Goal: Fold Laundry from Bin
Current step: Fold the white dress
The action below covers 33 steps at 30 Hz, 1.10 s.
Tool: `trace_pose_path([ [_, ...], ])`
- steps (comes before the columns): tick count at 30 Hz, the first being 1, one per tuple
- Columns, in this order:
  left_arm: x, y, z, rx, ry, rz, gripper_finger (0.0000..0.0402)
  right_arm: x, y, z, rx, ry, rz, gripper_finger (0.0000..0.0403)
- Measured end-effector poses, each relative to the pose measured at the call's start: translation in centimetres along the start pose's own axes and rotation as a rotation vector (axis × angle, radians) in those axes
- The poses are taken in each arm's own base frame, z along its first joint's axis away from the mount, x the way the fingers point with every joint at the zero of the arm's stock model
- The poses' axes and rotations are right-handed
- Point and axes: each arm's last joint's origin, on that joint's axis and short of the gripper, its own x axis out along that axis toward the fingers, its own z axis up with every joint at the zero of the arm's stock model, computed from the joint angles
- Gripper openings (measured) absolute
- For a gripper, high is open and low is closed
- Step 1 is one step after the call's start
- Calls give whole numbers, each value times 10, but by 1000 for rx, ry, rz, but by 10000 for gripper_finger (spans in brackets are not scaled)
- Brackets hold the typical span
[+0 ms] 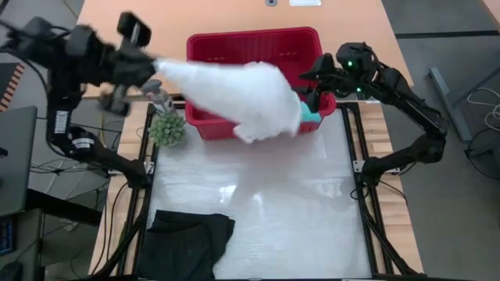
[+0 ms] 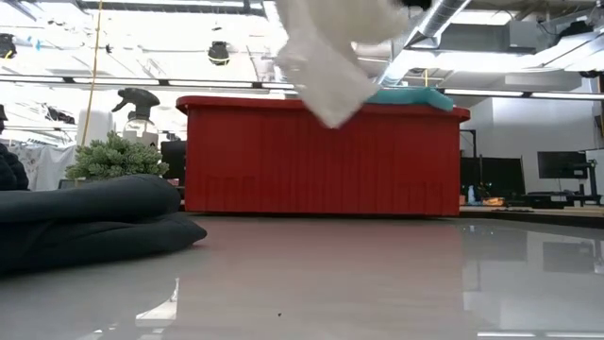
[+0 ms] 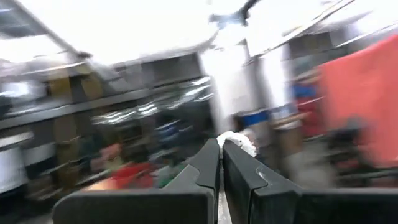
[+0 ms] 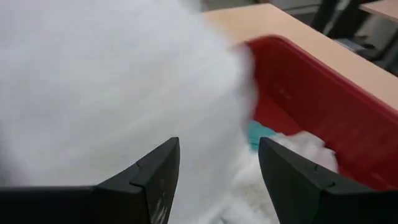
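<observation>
Extraction step. The left gripper [image 1: 156, 72], clenched on one end of a white, soft cloth garment [image 1: 242, 95], holds it raised out beyond the left end of the red rectangular plastic bin with slotted sides [image 1: 205, 40]. The garment stretches in mid-air from that gripper across the bin's near rim, its free end hanging over the near right corner; in the low view the white cloth [image 2: 326, 57] dangles down past the bin's top edge, in front of its side. The right gripper [image 1: 315, 84] hovers over the bin's right end with its fingers spread and nothing between them, the white cloth just ahead of it in the right wrist view. A teal cloth [image 1: 309, 115] lies draped at the bin's near right corner. A black folded garment [image 1: 186, 243] rests at the near left corner of the pale, glossy surface [image 1: 266, 211].

Judged next requirement: the garment must come clear of the bin and be spread flat, probably with the right gripper taking the trailing end.

Room and edges: the middle and right of the surface lie bare. A small green plant [image 1: 167, 129] stands just beside the bin's left end, beneath the left arm; a low sweep there could strike it.
</observation>
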Motion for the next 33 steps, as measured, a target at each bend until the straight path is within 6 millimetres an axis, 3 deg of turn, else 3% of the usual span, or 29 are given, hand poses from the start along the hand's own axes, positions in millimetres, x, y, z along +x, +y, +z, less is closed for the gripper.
trace_pose_path([
  [3, -7, -13, 3, -95, 11, -97, 0, 1, 11, 1, 12, -5, 44, 244],
  [7, -14, -23, -2, -172, 118, -43, 0, 0, 32, 2, 55, 0, 161, 244],
  [12, -8, -31, -20, -247, 254, -74, 0, -6, 78, 2, 38, 17, 407, 244],
  [15, 0, -31, -28, -250, 287, -12, 0, -1, 110, -4, -66, 61, 407, 244],
  [20, 9, -28, -32, -242, 291, 71, 0, 34, 166, -29, -413, 203, 215, 244],
  [27, 13, -22, -35, -233, 292, 254, 0, 94, 222, -65, -750, 311, 54, 244],
  [33, 9, -16, -33, -118, 308, 479, 0, 107, 246, -84, -841, 362, 32, 244],
])
